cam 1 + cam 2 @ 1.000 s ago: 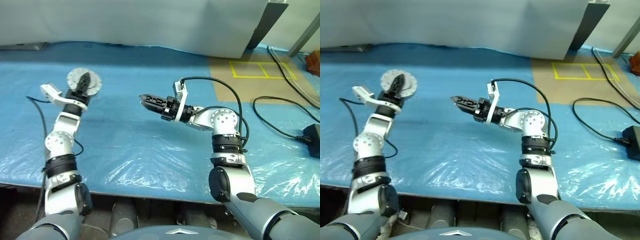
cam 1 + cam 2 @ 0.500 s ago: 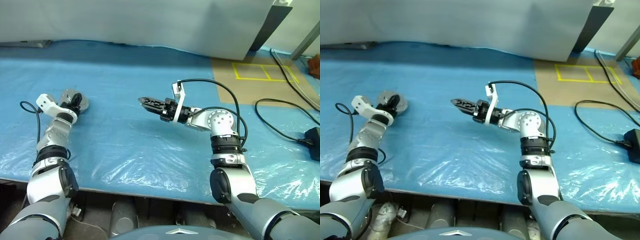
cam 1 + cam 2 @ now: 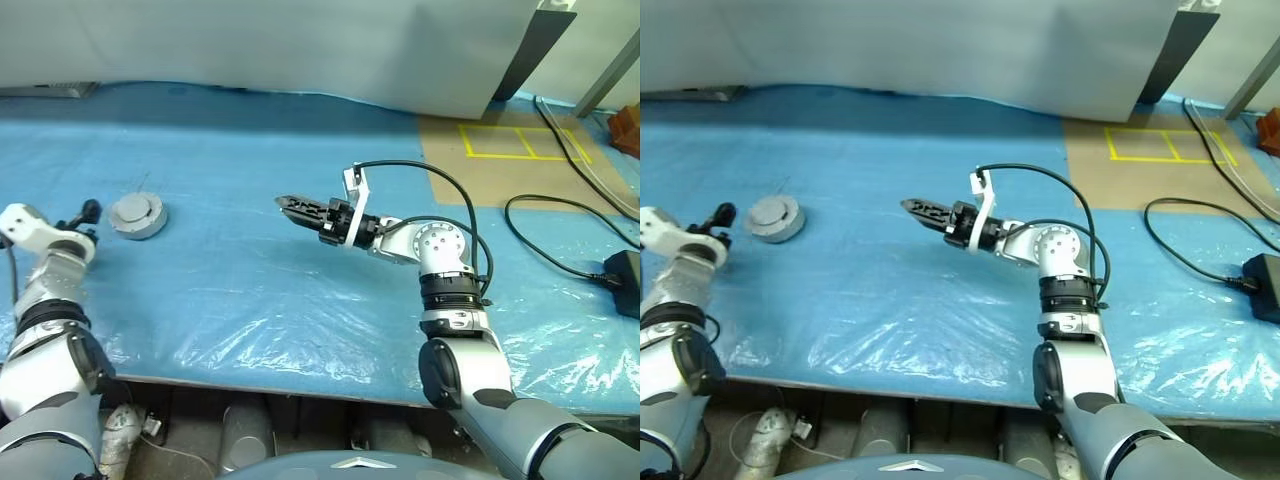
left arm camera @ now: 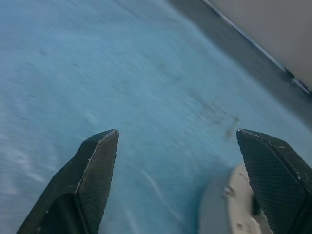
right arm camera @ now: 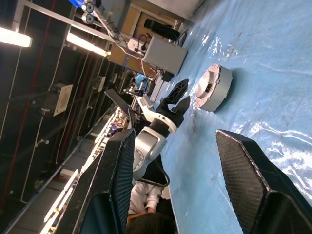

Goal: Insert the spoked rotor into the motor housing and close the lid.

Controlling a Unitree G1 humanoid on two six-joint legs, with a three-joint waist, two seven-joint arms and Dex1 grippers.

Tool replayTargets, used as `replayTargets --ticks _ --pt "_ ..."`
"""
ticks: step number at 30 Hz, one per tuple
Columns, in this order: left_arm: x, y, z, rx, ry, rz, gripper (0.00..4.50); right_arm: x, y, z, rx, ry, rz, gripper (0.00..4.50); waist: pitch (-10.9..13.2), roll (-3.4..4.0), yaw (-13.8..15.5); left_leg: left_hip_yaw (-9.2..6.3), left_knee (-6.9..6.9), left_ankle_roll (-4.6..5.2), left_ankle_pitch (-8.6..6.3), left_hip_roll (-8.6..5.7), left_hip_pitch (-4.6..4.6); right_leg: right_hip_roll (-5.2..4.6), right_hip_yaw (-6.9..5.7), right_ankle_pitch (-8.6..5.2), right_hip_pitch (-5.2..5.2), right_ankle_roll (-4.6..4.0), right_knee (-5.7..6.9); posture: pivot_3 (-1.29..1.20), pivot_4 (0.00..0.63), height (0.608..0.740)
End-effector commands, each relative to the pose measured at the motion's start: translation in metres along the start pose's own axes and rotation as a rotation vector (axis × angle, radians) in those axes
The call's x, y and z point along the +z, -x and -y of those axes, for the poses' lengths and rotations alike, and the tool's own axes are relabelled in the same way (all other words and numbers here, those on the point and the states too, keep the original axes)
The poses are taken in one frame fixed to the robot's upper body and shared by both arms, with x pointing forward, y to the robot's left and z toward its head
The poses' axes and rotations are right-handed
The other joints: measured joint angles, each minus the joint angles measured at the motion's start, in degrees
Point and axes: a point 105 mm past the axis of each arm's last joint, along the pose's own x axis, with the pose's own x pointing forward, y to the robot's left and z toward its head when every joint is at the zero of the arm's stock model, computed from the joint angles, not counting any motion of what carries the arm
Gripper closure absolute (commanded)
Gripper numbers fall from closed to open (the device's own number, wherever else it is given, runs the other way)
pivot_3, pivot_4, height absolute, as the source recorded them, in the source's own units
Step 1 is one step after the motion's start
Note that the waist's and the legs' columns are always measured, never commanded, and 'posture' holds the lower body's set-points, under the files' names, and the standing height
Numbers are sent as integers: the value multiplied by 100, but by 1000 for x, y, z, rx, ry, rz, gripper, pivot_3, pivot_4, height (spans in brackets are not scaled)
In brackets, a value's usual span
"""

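The motor housing (image 3: 138, 226) is a squat round grey cup on the blue sheet at the left. The lid (image 3: 135, 208), a flat pale disc, lies on top and covers it. The spoked rotor is hidden. My left gripper (image 3: 82, 215) hovers just left of the housing, open and empty. In the left wrist view the housing's rim (image 4: 222, 214) sits beside one finger (image 4: 273, 165). My right gripper (image 3: 284, 203) hangs over the middle of the sheet, pointing left toward the housing and well apart from it. Its fingers (image 5: 117, 165) stand open with nothing between them.
Black cables (image 3: 560, 215) and a black power adapter (image 3: 625, 268) lie at the right. A yellow taped square (image 3: 520, 140) marks a brown patch at the back right. A grey panel (image 3: 300, 40) runs along the back. The table's front edge (image 3: 300, 385) is near.
My left gripper brought the closed housing down onto the sheet, let go, opened wider and swung away to the left. The right arm has kept still.
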Motion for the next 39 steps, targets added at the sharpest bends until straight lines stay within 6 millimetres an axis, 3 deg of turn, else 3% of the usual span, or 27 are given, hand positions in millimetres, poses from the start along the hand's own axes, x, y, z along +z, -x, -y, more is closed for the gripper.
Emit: replayTargets --ticks 1,4,6,8,10,12,15,20,22,28,39 --pt "44 4 -5 -25 8 129 441 3 -1 -6 31 26 22 1758 0 0 8 0 0 0 0 1 0 0 -1 0 0 0 0 0 150 740" --pt "68 5 19 -154 -14 177 441 9 4 -6 18 85 51 1758 0 0 48 0 -1 0 0 1 0 -3 -2 -1 1 -1 0 0 150 740" --pt "78 8 52 -301 -32 202 441 20 12 -8 7 161 115 1758 1 -4 83 0 1 0 0 0 -2 -8 -7 -1 4 -1 1 0 150 740" --pt "74 19 92 -482 -74 181 441 31 22 -8 -25 258 171 1758 1 -6 123 0 4 0 0 0 -7 -12 -14 -1 4 -1 0 0 150 740" --pt "54 42 141 -708 -145 107 441 38 31 -6 -77 344 198 1758 2 -5 131 3 5 0 0 -4 -7 -17 -14 -1 5 -1 2 0 150 740" --pt "28 68 175 -890 -201 28 441 44 39 5 -188 430 214 1758 2 -4 136 6 4 0 0 -4 -7 -17 -13 -1 6 -1 0 0 150 740" --pt "-16 101 209 -1051 -260 -81 441 47 49 13 -316 610 211 1758 3 -4 114 7 3 0 0 1 -5 -8 -6 -2 4 -3 2 0 150 740" --pt "-97 138 227 -1186 -392 -242 441 54 57 16 -436 744 275 1758 3 -2 -67 8 2 0 0 3 3 1 13 -1 0 -2 2 0 150 740" --pt "-113 148 229 -1225 -393 -267 441 51 56 16 -443 752 283 1758 4 0 -116 13 -5 1 0 -2 7 0 19 -1 0 -2 -2 0 150 740" --pt "-112 152 247 -1229 -323 -216 441 37 54 20 -458 749 261 1758 4 2 -151 13 -6 1 0 0 7 3 18 -1 0 -2 -4 0 150 740" --pt "-101 148 254 -1218 -340 -177 441 43 45 20 -461 798 261 1758 6 5 -158 15 -7 1 0 -2 11 3 22 -1 1 -1 -3 0 150 740"
